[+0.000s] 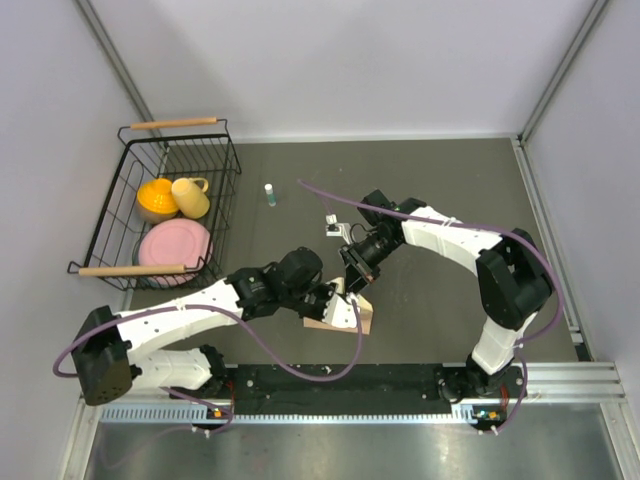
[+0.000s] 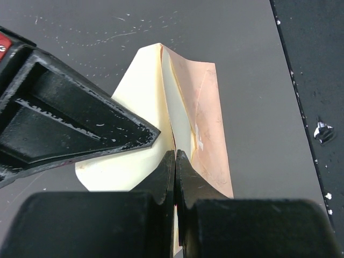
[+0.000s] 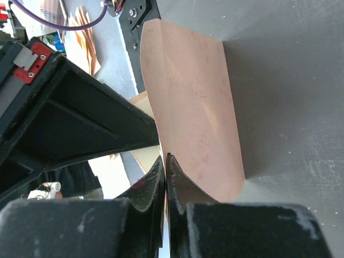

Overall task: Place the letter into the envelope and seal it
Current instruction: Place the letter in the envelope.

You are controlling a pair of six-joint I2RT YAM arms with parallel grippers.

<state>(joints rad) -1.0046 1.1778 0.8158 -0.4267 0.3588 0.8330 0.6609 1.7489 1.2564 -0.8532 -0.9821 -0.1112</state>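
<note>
Grey tabletop (image 1: pixel 430 170), pale walls (image 1: pixel 350 60) | left gripper (image 2: pixel 175 161), right gripper (image 3: pixel 164 161) both clamped on envelope (image 3: pixel 199 107)

Lab cell (grey walls (image 1: pixel 350 60), alu rail (image 1: pixel 570 378))

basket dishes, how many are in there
3 in the wire basket: an orange bowl at its far left, a yellow mug right beside it, and a pink plate nearer the arms. More could be hidden underneath.

Soft, even overhead light; the envelope (image 3: pixel 199 107) throws a faint shadow on the table (image 3: pixel 290 80), close fingers (image 2: pixel 161 183) slightly blurred
</note>
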